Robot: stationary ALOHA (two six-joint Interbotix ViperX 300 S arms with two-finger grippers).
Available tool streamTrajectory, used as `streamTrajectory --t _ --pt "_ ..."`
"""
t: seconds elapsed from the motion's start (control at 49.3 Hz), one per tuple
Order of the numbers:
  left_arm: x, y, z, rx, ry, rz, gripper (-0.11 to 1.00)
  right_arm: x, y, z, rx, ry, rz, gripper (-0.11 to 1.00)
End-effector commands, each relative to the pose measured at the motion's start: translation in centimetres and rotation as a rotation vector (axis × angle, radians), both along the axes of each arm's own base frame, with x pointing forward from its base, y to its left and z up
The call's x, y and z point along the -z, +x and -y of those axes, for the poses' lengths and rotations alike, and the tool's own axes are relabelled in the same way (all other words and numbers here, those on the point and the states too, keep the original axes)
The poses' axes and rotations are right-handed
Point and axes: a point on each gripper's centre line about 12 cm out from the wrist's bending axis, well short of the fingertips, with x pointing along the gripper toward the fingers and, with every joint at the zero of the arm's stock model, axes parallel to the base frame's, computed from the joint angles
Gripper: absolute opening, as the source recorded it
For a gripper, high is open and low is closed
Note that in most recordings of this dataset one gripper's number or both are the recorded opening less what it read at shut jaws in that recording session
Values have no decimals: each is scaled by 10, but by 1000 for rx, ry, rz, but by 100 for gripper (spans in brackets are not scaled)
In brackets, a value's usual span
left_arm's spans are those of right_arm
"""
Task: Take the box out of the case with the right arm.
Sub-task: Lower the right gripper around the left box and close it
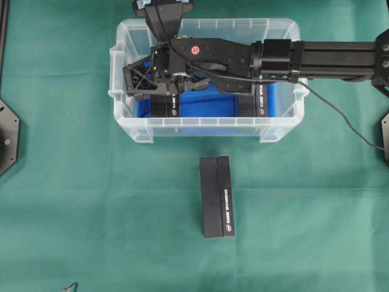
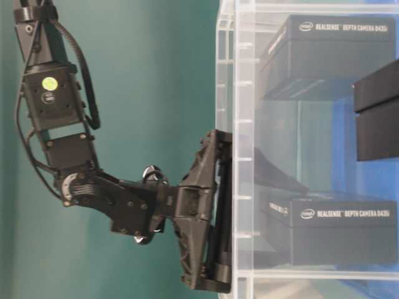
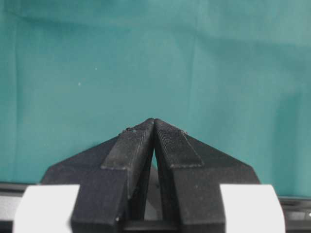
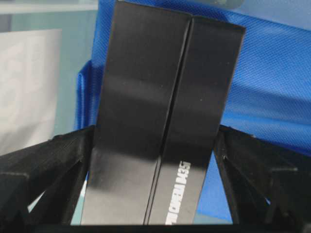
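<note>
The clear case (image 1: 124,91) with a blue bottom stands at the top middle of the green table. My all-black right arm reaches in from the right, and its gripper (image 1: 138,81) hangs over the case's left end. In the right wrist view a black box (image 4: 160,97) with white lettering fills the space between the wide jaws of my right gripper (image 4: 155,130). A sliver of blue shows beside the right finger (image 4: 243,160), so no squeeze is visible. One more black box lies in the case. My left gripper (image 3: 154,121) is shut and empty over bare cloth.
Another black box (image 1: 217,196) lies on the green cloth in front of the case. The case's clear walls (image 2: 240,156) surround the right gripper's fingers. A thin cable (image 1: 340,115) trails from the right arm. Dark arm bases (image 1: 7,137) sit at the table's side edges.
</note>
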Motion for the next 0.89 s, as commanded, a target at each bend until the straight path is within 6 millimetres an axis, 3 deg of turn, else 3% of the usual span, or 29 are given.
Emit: streamTrajectory --t 0.0,0.589,0.65,0.771,0.873 --pt "-2 1 0 1 0 9 2 -10 0 1 4 -1 33 96" --pt "-1 1 0 1 1 5 2 -3 3 -4 20 56 57 95" --pt "0 1 0 1 1 3 2 -3 3 -4 25 59 56 92" --pt "0 1 0 1 1 3 2 -5 3 -4 57 69 61 74" --pt "-1 1 0 2 2 5 2 -7 3 -4 67 70 61 73"
